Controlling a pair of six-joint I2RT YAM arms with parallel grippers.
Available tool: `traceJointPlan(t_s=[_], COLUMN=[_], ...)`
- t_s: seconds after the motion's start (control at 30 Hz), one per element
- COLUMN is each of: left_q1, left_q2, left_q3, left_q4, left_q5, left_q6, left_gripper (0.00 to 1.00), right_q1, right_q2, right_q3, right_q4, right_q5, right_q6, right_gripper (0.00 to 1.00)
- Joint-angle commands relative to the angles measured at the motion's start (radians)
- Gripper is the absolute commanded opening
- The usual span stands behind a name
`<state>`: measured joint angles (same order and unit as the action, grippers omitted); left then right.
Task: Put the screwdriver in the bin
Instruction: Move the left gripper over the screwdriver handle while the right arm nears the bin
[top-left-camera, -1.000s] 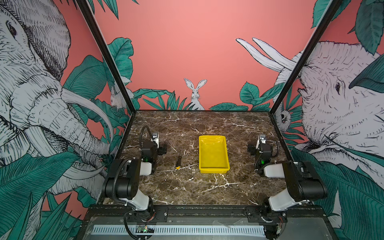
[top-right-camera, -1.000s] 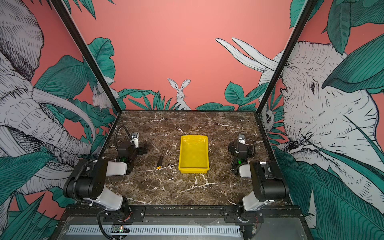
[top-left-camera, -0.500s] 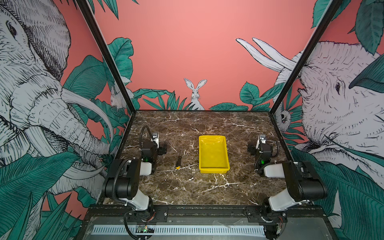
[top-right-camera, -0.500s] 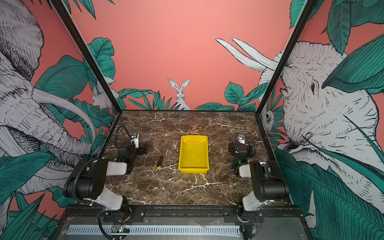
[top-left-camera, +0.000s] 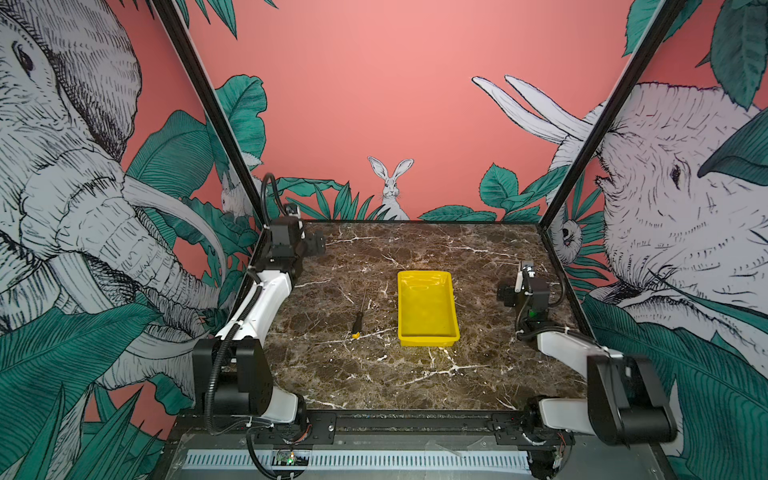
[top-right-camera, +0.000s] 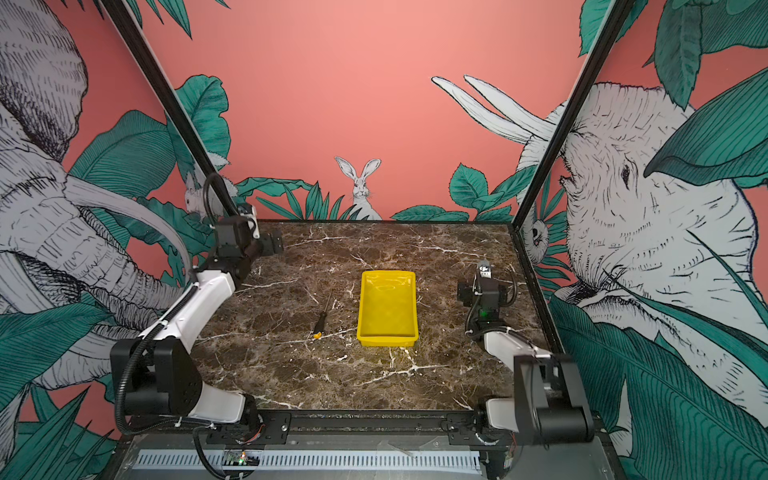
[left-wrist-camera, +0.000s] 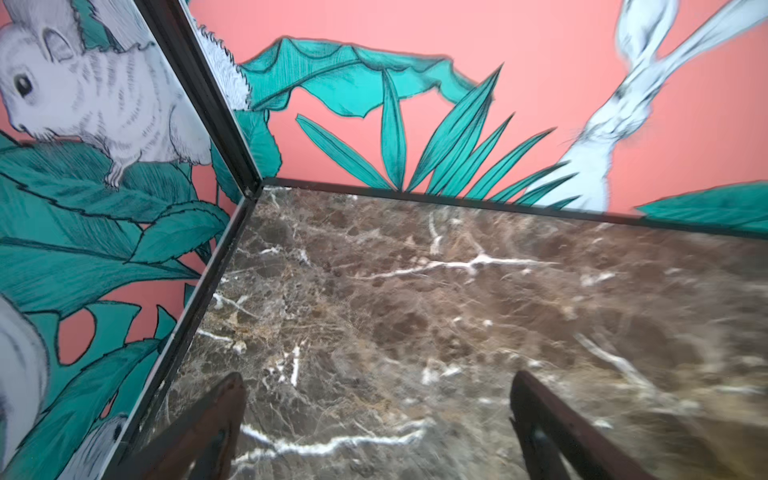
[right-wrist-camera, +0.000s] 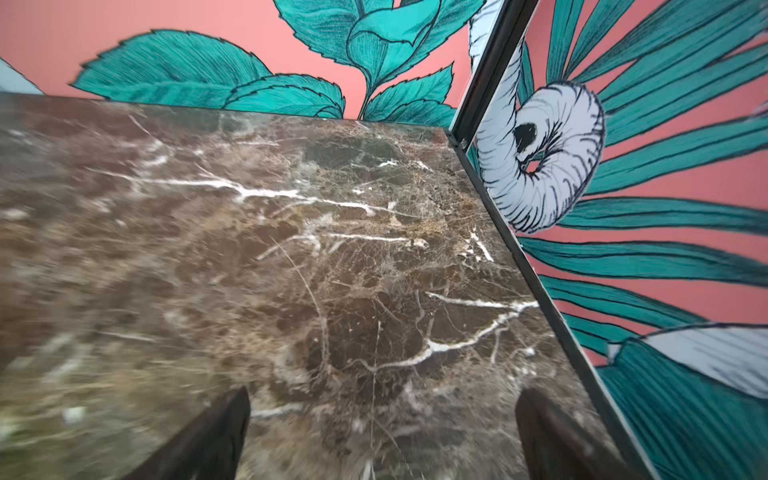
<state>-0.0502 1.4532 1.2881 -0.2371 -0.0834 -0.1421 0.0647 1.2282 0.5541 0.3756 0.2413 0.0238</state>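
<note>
Both top views are bright, evenly lit and sharp, with only soft, faint shadows on the table (top-left-camera: 374, 374) and a pale glare patch at the far end of the bin (top-left-camera: 428, 307). Both wrist views are equally bright, but blur smears much of the marble and their edges look stretched.

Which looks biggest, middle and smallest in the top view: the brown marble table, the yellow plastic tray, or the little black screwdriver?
Largest: brown marble table.
Next: shallow yellow plastic tray.
Smallest: slim black-handled screwdriver, shorter than the tray beside it.
</note>
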Motion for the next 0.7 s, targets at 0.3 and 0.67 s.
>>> traceJointPlan(t_s=[0.3,0.67], left_q1=[-0.225,-0.231], left_q2=[0.029,0.100], left_q3=[0.068,0.175], left_q4=[-0.523,-0.609], left_q5=[0.052,0.080], left_q6=[-0.015,-0.061], left_gripper=[1.00,1.00], right_q1=[0.007,0.012], right_q2=[-0.301,-0.252], right_q3=[0.458,0.465], right_q4=[-1.023,-1.113], right_q5=[-0.233,-0.476], right_q6=[0.043,0.008], right_gripper=[0.99,0.99])
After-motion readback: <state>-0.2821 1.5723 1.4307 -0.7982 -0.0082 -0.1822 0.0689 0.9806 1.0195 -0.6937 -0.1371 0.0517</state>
